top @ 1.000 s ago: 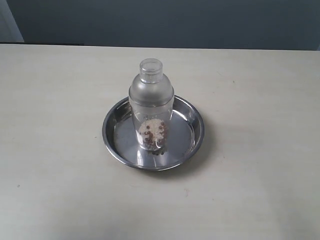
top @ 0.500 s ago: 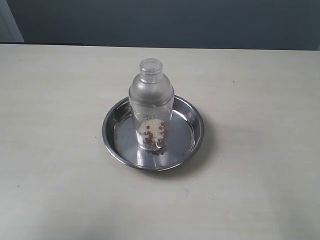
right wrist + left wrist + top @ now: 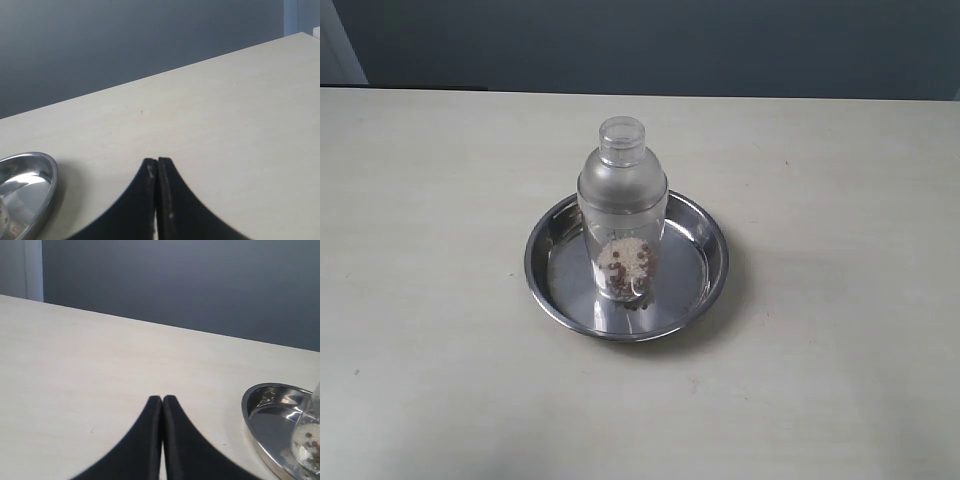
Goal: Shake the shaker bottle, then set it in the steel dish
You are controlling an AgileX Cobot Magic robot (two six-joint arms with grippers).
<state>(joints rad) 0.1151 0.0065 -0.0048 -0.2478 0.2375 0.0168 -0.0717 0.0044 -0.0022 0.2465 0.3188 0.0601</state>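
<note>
No legible text or labels anywhere

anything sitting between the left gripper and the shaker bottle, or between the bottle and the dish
Nothing visible. Only bare table lies between the shut left gripper and the steel dish. The shaker bottle already stands upright inside the dish.

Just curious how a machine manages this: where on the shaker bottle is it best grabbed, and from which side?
Probably the straight body of the shaker bottle, just under its domed shoulder, coming in level from the side above the steel dish rim: it stands upright, and its cap is small.
</note>
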